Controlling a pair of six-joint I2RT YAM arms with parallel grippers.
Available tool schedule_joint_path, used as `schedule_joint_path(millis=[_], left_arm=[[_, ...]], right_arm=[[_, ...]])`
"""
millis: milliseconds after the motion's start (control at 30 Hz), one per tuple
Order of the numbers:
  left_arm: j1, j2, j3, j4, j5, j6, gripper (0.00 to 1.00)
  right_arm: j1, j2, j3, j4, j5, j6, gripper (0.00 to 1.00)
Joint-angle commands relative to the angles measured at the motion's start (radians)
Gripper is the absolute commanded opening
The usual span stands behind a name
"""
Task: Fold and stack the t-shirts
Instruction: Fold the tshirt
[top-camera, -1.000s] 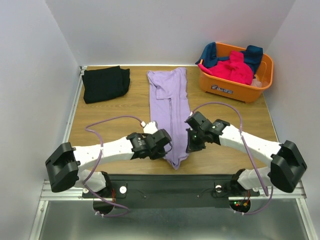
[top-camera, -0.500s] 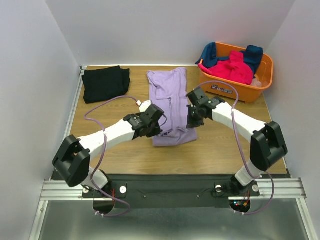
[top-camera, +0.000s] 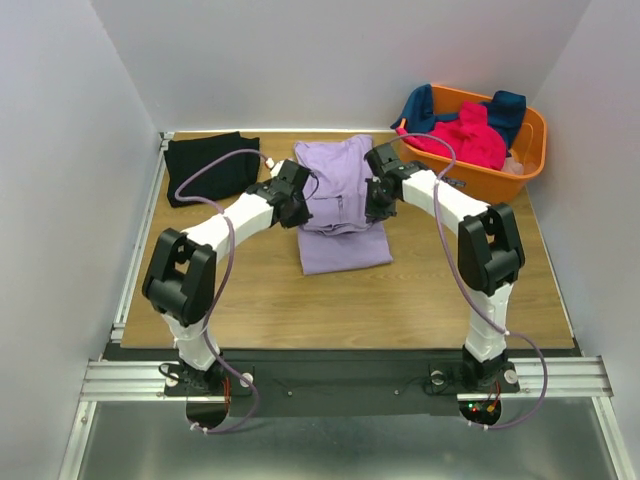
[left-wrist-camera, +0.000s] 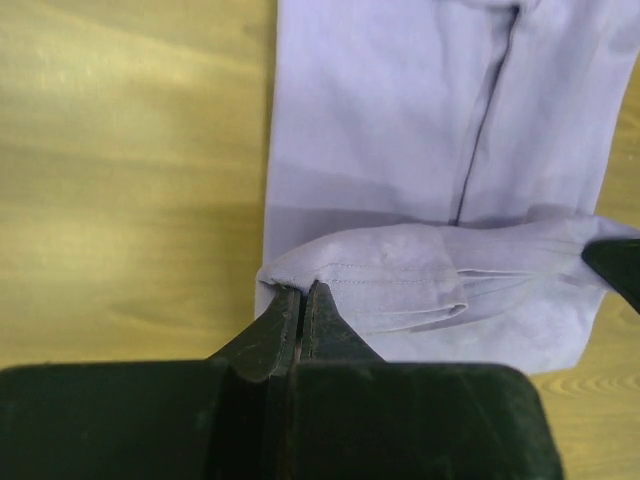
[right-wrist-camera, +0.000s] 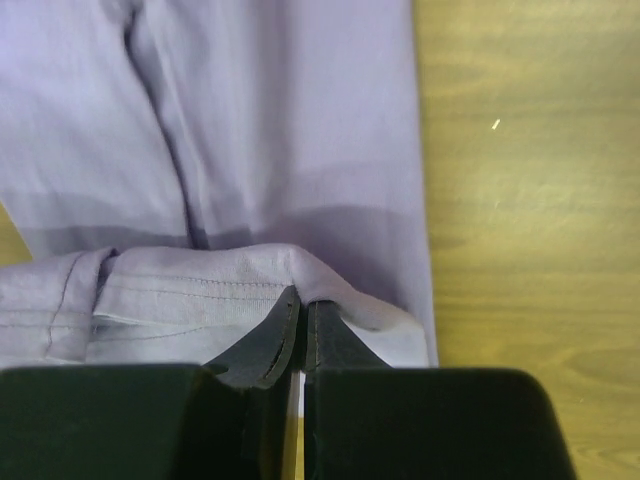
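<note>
The lavender t-shirt (top-camera: 345, 245) lies as a narrow strip in the middle of the table, its lower part doubled back over its upper part. My left gripper (top-camera: 300, 207) is shut on the left corner of the folded-over hem (left-wrist-camera: 390, 270). My right gripper (top-camera: 374, 205) is shut on the right corner of the hem (right-wrist-camera: 200, 280). Both hold the hem just above the cloth underneath. In the wrist views the left gripper (left-wrist-camera: 302, 292) and right gripper (right-wrist-camera: 302, 298) each pinch a bunched fold of hem. A folded black t-shirt (top-camera: 210, 166) rests at the far left.
An orange basket (top-camera: 470, 178) stands at the far right corner, holding a hot-pink t-shirt (top-camera: 462, 138) and a dark teal t-shirt (top-camera: 507, 106). White walls close in the table on three sides. Bare wood (top-camera: 230, 280) shows in front of the lavender t-shirt.
Both arms have swung from the near edge toward the far side, carrying the lavender shirt's hem up and over its upper half. The shirt now lies folded shorter.
</note>
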Motion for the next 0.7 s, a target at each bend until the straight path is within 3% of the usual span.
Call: schedule_joint_path(millis=[0,367,667], left_arm=[[0.029,0.061,0.132,0.003,0.032,0.105,0.00],[0.101,0.262,0.370,-0.019,0.101,0.183,0.00],[0.120,0.368,0.485,-0.049,0.118,0.197,0.00]], right_arm=[[-0.034,0.032,0.110,0.004,0.000,-0.016,0.00],[-0.103,0.193,0.334,-0.039,-0.031,-0.031,0.00],[-0.131,0.261,0.411,-0.055,-0.042,-0.043,0.00]])
